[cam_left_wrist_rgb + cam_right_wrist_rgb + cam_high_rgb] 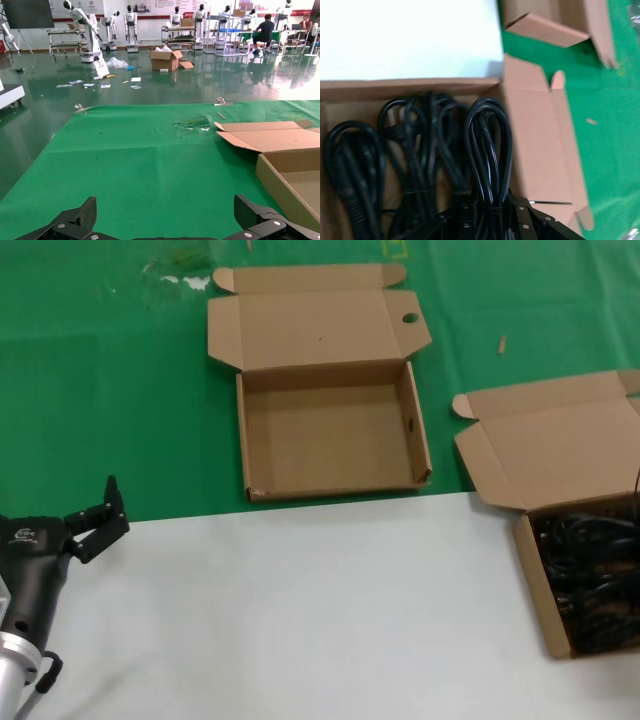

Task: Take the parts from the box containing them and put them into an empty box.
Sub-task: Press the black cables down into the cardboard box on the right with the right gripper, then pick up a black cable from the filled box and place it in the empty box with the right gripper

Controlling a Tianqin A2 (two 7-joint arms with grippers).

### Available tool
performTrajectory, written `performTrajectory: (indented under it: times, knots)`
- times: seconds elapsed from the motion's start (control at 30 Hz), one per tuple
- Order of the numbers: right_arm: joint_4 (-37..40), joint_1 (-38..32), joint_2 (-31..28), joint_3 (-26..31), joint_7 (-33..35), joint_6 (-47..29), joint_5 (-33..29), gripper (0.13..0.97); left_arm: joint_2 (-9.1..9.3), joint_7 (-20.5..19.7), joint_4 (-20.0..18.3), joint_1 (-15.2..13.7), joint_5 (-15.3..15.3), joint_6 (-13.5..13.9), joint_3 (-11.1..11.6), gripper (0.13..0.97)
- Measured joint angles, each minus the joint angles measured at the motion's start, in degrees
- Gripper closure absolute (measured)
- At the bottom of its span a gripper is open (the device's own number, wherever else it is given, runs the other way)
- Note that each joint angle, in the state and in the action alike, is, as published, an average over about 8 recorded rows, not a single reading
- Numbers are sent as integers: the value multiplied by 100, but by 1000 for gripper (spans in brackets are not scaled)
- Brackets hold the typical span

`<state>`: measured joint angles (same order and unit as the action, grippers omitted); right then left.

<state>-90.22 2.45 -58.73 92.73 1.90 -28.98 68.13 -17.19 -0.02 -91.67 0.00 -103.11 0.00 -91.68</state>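
Right gripper: right gripper point(492, 212) sits over the box of parts, its black fingers point(522, 220) closed around a looped bundle of black cable point(487, 150); it does not show in the head view.
Held bundle: one coiled black cable, its loop standing up from between the fingers, with the other coils just beside it.
Parts: black cables point(395, 155) tied in loops, lying side by side on the floor of the box (several coils, exact count hard to tell); from the head they show as a dark tangle point(590, 580).
Box with parts: brown cardboard box point(535, 585) at the right edge of the head view, resting on the white surface point(300, 610), its plain lid point(550, 445) laid open over the green cloth point(110, 380).
Empty box: second cardboard box point(330, 430) at the centre on the green cloth, well apart from the full one, nothing inside; its lid is folded back and one lid flap has a round hole point(410, 318).
Left gripper: left gripper point(95, 520) waits at the left edge of the table over the white surface, fingers spread and holding nothing; its wrist view shows both fingertips point(252, 210) wide apart above the green cloth.
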Motion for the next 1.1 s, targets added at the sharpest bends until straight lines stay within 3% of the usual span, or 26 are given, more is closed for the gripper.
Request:
performTrajectory:
  times: [0.23,0.37,0.73,0.93,1.1]
  knots:
    - [-492,164,-152,-406,-197,-3,299,857,0,0,0,0,0,0,0,132]
    - [-637,-120,102,-349,-280,4,174,857,0,0,0,0,0,0,0,132]
    - [222,-2091,2233,1050,457,213,-840,857,0,0,0,0,-1,0,0,132]
    - [1137,-3106,3290,1832,1134,370,-853,857,0,0,0,0,-1,0,0,132]
    - [1868,-3701,3841,2276,1696,547,-702,857,0,0,0,0,-1,0,0,132]
